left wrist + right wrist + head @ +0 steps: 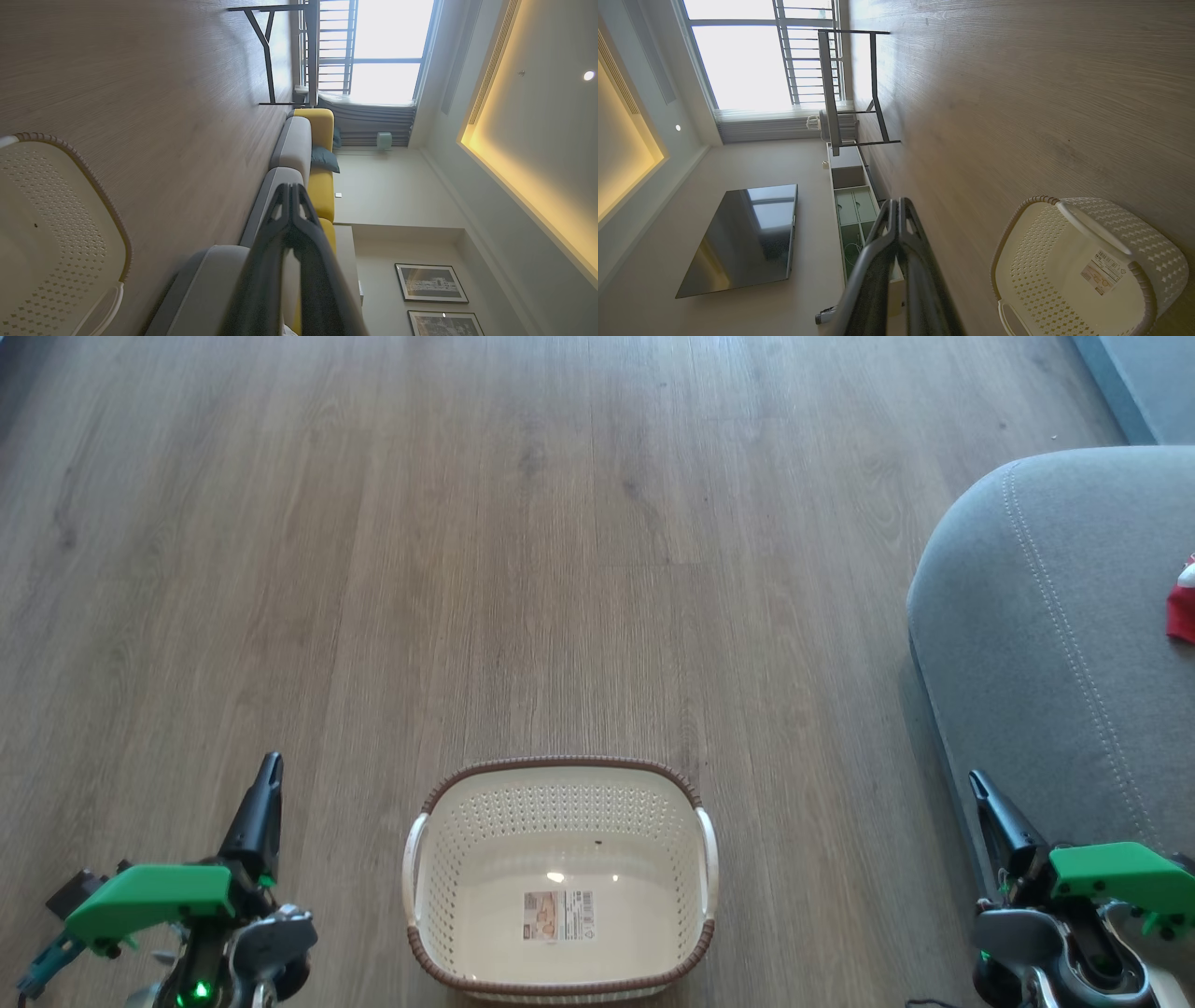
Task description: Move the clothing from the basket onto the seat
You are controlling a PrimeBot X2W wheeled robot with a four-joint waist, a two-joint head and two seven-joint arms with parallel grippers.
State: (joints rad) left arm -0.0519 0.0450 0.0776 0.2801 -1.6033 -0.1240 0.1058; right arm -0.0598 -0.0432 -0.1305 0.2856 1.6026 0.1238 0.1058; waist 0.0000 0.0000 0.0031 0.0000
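Clothing (1184,611) is out of the basket (560,812), and the task looks done. At 8 o'clock the left gripper (290,189) hangs empty, fingers pressed together. At 6 o'clock the basket stands bare down to its label sticker (558,915). At 4 o'clock the right gripper (896,203) is likewise pinched closed on nothing. At 3 o'clock, on the grey seat (1046,616), a red-and-white scrap shows, cut off by the frame edge; how many garments lie there cannot be told.

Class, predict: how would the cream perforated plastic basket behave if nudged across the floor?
Probably light: the cream-white perforated plastic laundry basket holds nothing, its label sticker uncovered. Likely slides rather than tips on the smooth wooden floor, being wide and low.
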